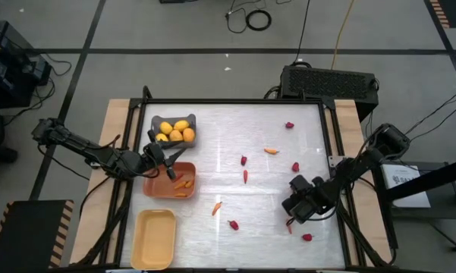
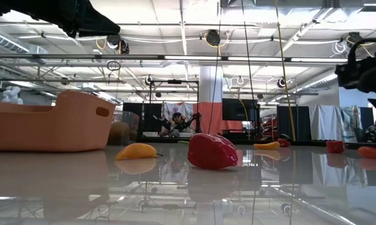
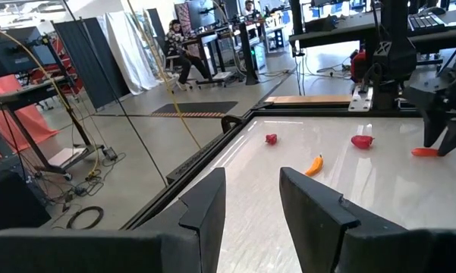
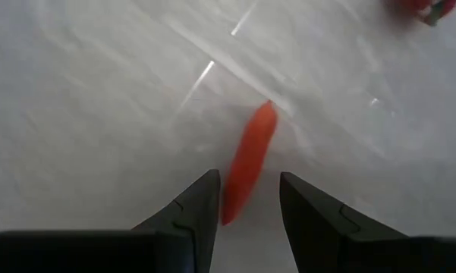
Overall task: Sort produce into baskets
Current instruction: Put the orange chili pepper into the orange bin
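The white table (image 1: 235, 167) holds three bins along its left side: a pale yellow bin (image 1: 153, 240) nearest, an orange bin (image 1: 170, 180) in the middle, and a grey bin (image 1: 174, 130) farthest. The grey bin holds several yellow lemons (image 1: 175, 131), and the orange bin holds small chili peppers. The pale yellow bin shows nothing inside.

The left gripper (image 1: 167, 161) hangs over the far rim of the orange bin, its fingers (image 3: 205, 203) parted with nothing between them. The right gripper (image 1: 294, 214) is low over the near right part of the table, fingers (image 4: 197, 205) spread to either side of a reddish-orange chili pepper lying on the surface; whether they touch it cannot be told.

Loose on the table lie more chili peppers, one near the middle (image 1: 217, 207) and one farther off (image 1: 271, 150), and scattered red peppers (image 1: 233, 224).
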Controlling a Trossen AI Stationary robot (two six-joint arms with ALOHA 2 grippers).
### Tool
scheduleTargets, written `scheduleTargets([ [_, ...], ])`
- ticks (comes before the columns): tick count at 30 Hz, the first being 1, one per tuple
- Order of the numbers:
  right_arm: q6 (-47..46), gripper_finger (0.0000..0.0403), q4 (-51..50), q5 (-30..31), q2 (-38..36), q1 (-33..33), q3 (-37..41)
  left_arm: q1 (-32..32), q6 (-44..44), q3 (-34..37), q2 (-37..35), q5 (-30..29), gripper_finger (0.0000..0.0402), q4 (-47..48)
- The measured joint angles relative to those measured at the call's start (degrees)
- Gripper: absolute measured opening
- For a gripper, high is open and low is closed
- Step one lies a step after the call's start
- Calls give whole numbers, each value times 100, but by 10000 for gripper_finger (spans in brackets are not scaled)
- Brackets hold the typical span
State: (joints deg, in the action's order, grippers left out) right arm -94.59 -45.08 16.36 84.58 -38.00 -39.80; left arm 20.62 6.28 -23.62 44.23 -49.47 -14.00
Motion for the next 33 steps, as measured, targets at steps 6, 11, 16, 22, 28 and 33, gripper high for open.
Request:
scheduleTargets([
  [6,-267,130,236,20,-9,0,195,0,0,0,-2,0,134,0],
  [11,-66,129,392,20,-15,0,235,1,0,0,-1,0,134,0],
  [16,-13,106,439,18,-13,0,237,2,0,0,0,0,134,0],
  [22,-11,41,513,16,-11,0,233,1,-2,0,-1,1,134,0],
  [28,207,6,476,-5,2,2,150,2,-2,0,-2,0,134,0],
  [33,311,10,475,-34,9,24,-48,1,-2,0,-1,2,134,-2],
])
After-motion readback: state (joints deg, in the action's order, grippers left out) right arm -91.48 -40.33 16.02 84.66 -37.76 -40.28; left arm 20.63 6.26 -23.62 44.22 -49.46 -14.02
